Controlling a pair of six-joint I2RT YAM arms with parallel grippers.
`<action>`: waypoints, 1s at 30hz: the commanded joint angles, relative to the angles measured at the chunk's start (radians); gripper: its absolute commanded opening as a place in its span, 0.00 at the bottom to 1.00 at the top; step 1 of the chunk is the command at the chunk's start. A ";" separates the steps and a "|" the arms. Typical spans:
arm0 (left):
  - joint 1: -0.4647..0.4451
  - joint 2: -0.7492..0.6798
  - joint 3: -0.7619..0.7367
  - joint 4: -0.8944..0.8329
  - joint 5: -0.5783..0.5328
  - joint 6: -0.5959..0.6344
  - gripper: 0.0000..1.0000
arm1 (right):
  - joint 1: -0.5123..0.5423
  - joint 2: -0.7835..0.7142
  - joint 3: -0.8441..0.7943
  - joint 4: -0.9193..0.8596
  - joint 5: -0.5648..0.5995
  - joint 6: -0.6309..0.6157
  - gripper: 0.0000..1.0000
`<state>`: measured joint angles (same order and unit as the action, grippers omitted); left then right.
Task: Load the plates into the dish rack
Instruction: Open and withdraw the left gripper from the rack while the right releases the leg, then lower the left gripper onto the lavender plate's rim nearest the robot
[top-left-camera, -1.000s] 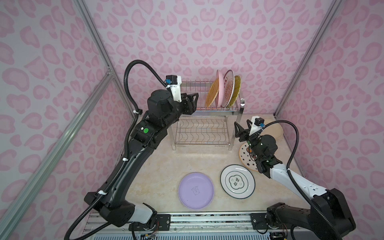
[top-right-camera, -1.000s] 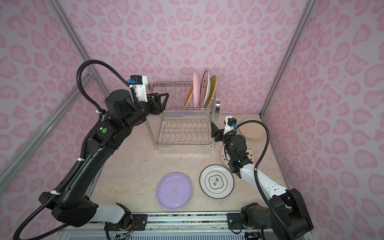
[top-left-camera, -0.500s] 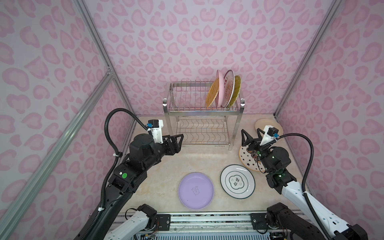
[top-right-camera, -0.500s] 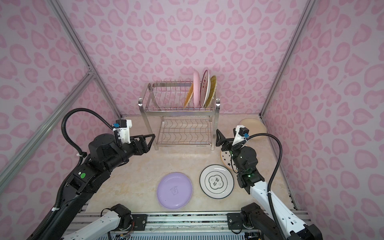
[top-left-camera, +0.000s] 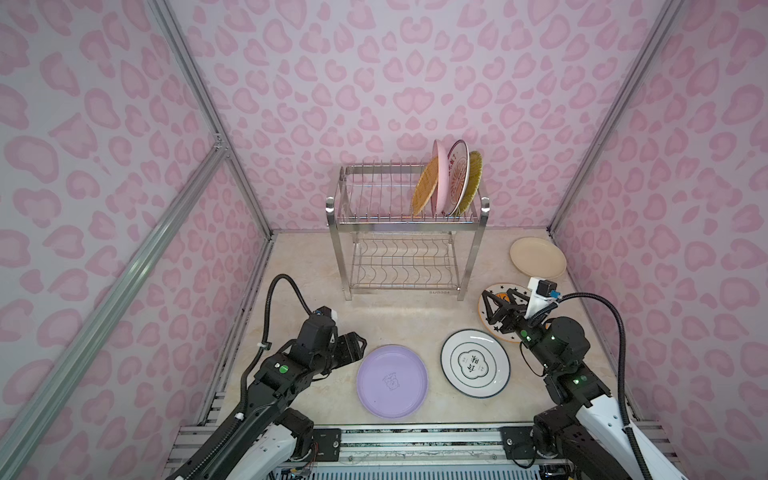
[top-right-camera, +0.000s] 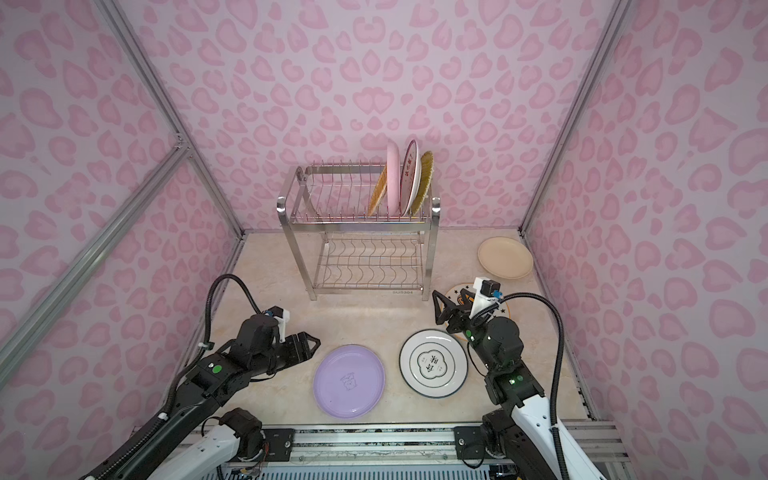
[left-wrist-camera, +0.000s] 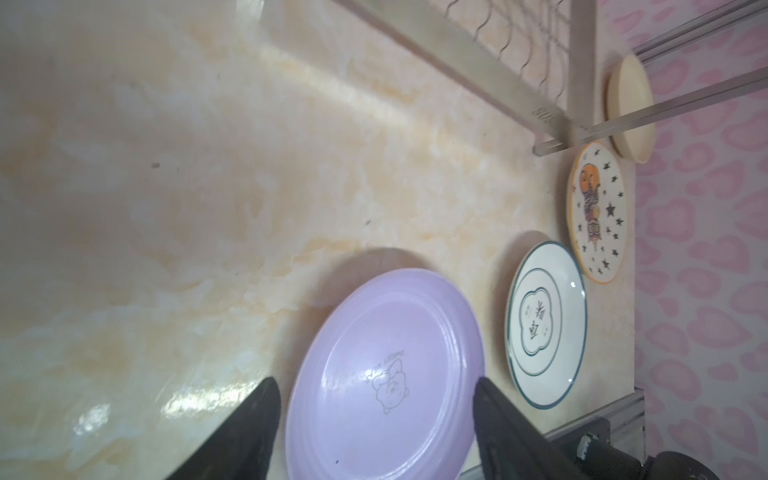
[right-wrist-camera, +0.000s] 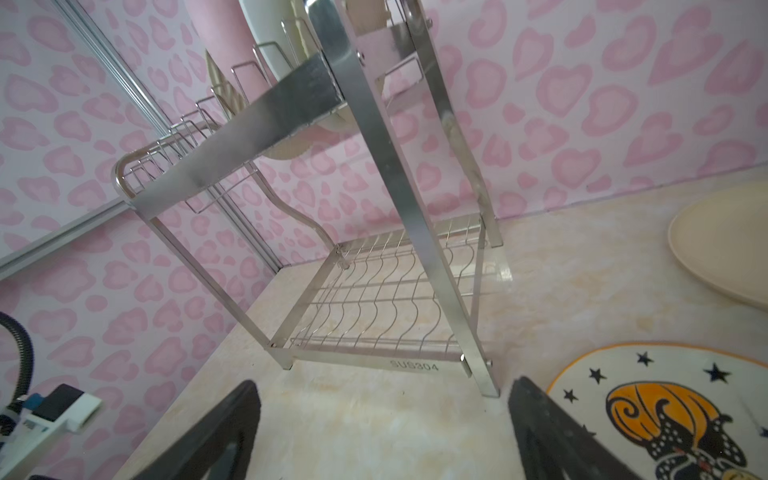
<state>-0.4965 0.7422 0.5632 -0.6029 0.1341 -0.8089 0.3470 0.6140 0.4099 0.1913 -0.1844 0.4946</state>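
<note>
The steel dish rack (top-left-camera: 405, 232) stands at the back with several plates upright in its upper tier's right end, among them a pink one (top-left-camera: 440, 166). Flat on the table lie the lilac plate (top-left-camera: 392, 381), the ring-emblem plate (top-left-camera: 475, 369), the star plate (left-wrist-camera: 596, 212) and the cream plate (top-left-camera: 537, 257). My left gripper (top-left-camera: 358, 347) hangs open and empty just left of the lilac plate, which fills the gap between its fingers in the left wrist view (left-wrist-camera: 376, 386). My right gripper (top-left-camera: 498, 296) is open and empty over the star plate (right-wrist-camera: 665, 399), facing the rack's right front leg.
Pink patterned walls with metal frame bars close in the table on three sides. The rack's lower wavy-wire shelf (right-wrist-camera: 386, 299) holds nothing. A metal rail (top-left-camera: 415, 440) runs along the front edge, carrying both arm bases.
My left arm has come down from the rack's upper tier to the table beside the lilac plate. My right arm has drawn back from the rack to above the star plate.
</note>
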 joint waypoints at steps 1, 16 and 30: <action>0.002 -0.013 -0.066 0.012 0.014 -0.076 0.72 | 0.003 -0.011 -0.021 -0.075 -0.056 0.048 0.92; -0.007 0.155 -0.179 0.139 0.037 -0.042 0.51 | 0.009 0.000 -0.078 -0.052 -0.071 0.079 0.92; -0.072 0.272 -0.146 0.169 -0.034 -0.044 0.37 | 0.009 0.035 -0.069 -0.023 -0.071 0.088 0.92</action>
<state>-0.5610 1.0042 0.4038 -0.4461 0.1368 -0.8577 0.3553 0.6434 0.3370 0.1349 -0.2481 0.5766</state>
